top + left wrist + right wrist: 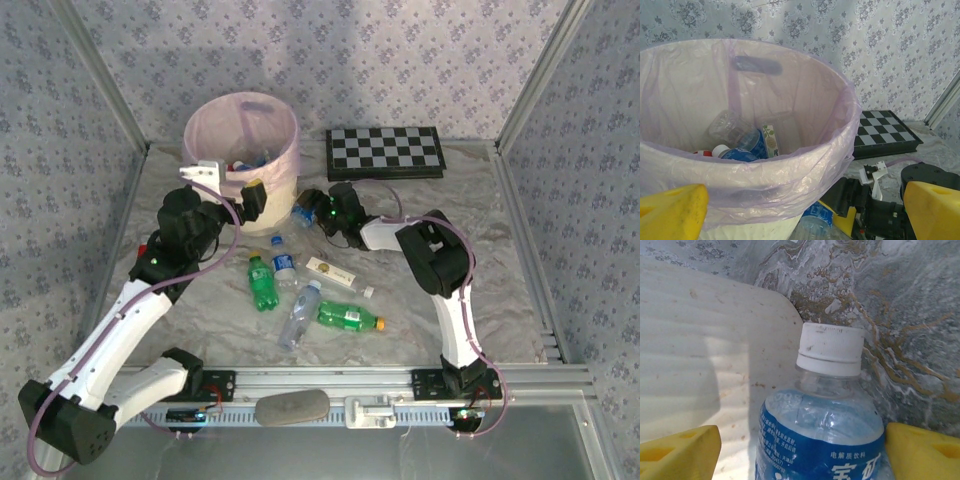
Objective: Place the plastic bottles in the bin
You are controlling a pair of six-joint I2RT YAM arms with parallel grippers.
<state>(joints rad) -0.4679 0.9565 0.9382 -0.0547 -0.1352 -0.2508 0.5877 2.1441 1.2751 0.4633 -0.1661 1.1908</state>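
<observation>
My right tool (801, 450), part open and gripping nothing yet, straddles the blue-labelled water bottle (822, 440) beside the bin (695, 340) at frame left, so I should close squarely on its body, while my left tool (802, 215) hangs wide open and empty.

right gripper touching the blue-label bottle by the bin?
Touching. Right wrist view: one right gripper finger meets the bottle label; the other stands clear.

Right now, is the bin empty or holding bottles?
Holding some: inside the bin, a blue-labelled bottle and a clear crumpled bottle lie at the bottom.
</observation>
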